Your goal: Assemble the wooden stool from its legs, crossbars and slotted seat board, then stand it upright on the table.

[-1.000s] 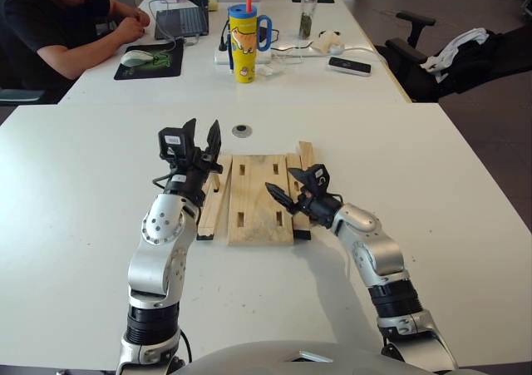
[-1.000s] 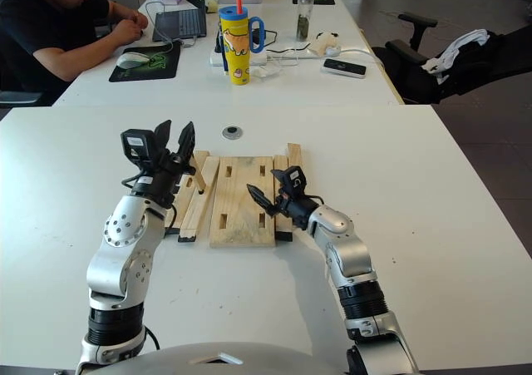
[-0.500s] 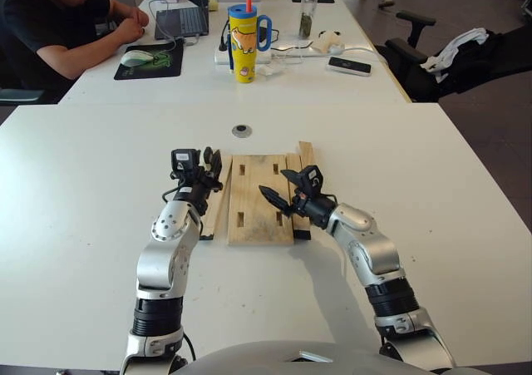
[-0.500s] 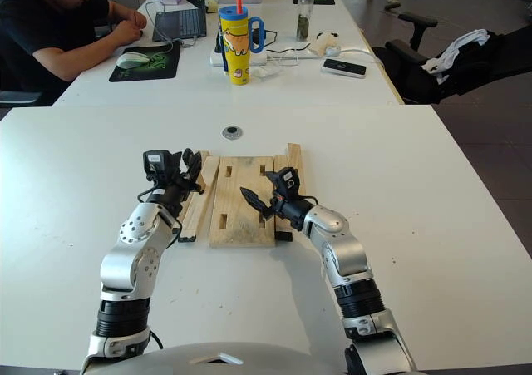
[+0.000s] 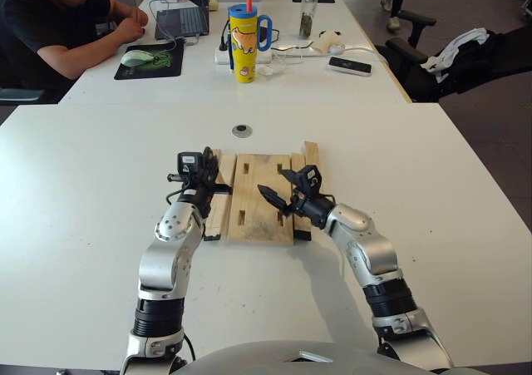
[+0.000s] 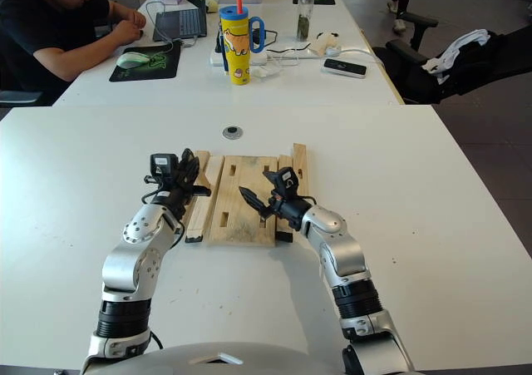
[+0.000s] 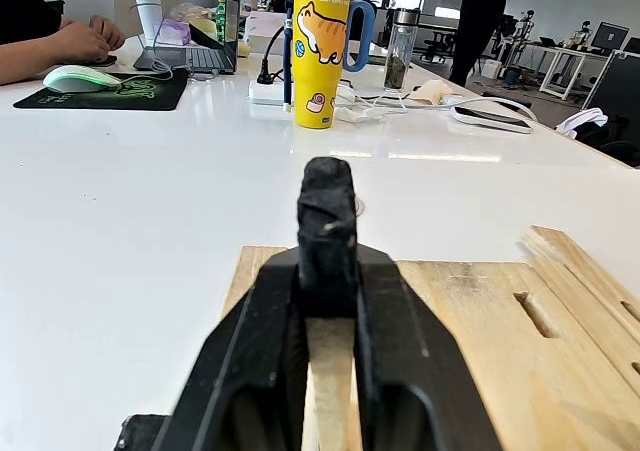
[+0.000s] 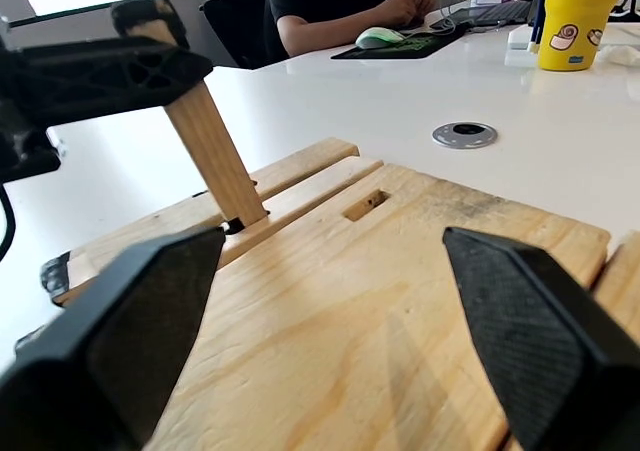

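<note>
Left pincer lowered, now gripping one wooden stick | right pincer wide over one seat board.

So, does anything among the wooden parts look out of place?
One pale wooden stick stands tilted, its top clamped in the left gripper, its base at the edge of the slotted wooden seat board; other strips lie flat.
</note>
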You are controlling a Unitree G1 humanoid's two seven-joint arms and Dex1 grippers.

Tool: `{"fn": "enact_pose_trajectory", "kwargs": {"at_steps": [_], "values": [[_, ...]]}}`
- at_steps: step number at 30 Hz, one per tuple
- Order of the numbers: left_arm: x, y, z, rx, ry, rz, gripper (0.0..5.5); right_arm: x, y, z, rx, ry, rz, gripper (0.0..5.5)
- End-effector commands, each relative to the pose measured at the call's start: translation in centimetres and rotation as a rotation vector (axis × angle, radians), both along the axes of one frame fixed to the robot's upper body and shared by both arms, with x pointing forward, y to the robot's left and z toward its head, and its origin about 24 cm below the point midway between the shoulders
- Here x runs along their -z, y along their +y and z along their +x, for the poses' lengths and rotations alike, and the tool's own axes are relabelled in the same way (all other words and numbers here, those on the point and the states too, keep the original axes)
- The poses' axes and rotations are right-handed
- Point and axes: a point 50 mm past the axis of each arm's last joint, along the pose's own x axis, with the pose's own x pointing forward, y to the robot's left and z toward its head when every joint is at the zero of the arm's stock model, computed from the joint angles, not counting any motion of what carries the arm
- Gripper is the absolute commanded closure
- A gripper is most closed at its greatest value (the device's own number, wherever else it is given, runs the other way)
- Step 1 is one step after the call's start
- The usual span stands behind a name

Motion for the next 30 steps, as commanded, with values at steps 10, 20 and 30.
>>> {"fn": "enact_pose_trajectory", "kwargs": {"at_steps": [10, 20, 30], "values": [[-8.6, 1.9, 2.1, 0.324, -0.15, -0.29, 5.09, -5.0, -6.3, 2.5, -0.027, 0.18, 0.555, 0.44], [-9.9, 2.7, 2.4, 0.719, -0.051, -0.653, 5.09, -5.0, -8.4, 2.2, -0.253, 0.444, 0.8, 0.1], [-9.0, 1.8, 1.8, 0.838, 0.049, -0.804, 5.09, -6.0, -7.8, 1.8, -0.379, 0.463, 0.915, 0.1]]}}
